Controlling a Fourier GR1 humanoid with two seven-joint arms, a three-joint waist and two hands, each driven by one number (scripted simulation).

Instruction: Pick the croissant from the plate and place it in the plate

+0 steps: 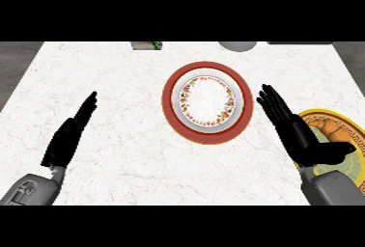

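Observation:
A brown croissant [333, 129] lies on a yellow-rimmed plate [354, 126] at the right edge of the counter. My right hand [294, 129] is open with straight fingers, just left of that plate, and its thumb reaches over the plate below the croissant, hiding part of it. A red-rimmed plate [208, 102] with a white, flower-patterned centre sits in the middle of the counter with nothing on it. My left hand [70, 134] rests open on the left side, fingers pointing away, well apart from both plates.
The white marble counter [121, 77] spans the view. At its far edge sit a small greenish object [147, 46] and a grey rounded object [237, 46], both cut off.

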